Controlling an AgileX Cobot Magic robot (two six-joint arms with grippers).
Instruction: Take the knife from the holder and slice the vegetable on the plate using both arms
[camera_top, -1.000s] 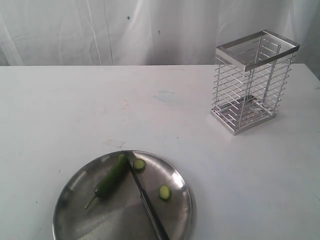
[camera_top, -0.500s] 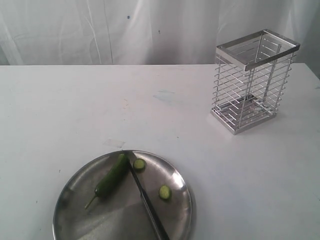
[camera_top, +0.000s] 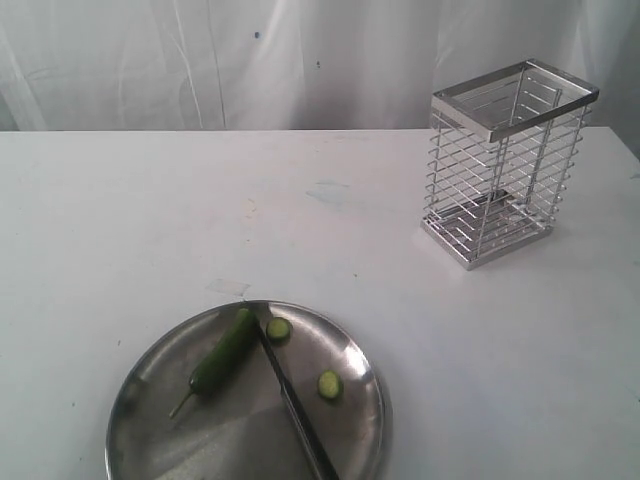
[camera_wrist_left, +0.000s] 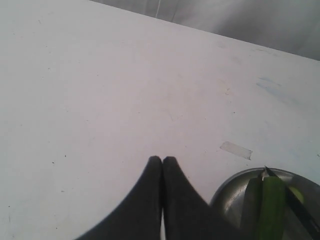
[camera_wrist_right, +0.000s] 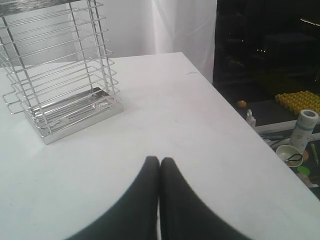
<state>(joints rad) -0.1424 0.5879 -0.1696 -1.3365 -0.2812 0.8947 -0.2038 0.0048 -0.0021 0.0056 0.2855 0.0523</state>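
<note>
The knife (camera_top: 295, 405) lies across the plate (camera_top: 150, 370) at the near left of the table, beside the vegetable (camera_top: 224, 353), with two cut slices (camera_top: 279, 328) to its right. The holder (camera_top: 505, 160) stands empty at the far right. Both claws, left (camera_wrist_left: 162, 161) and right (camera_wrist_right: 159, 161), are pinched together and hold nothing. The slicing looks finished; the arms should stay clear of the plate.

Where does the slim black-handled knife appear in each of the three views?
Exterior view: slim black-handled knife lies across the round steel plate, bottom centre.
Left wrist view: only part of it, bottom right corner.
Right wrist view: not in it.
Shared landmark: the dark green vegetable beside the blade.
</note>
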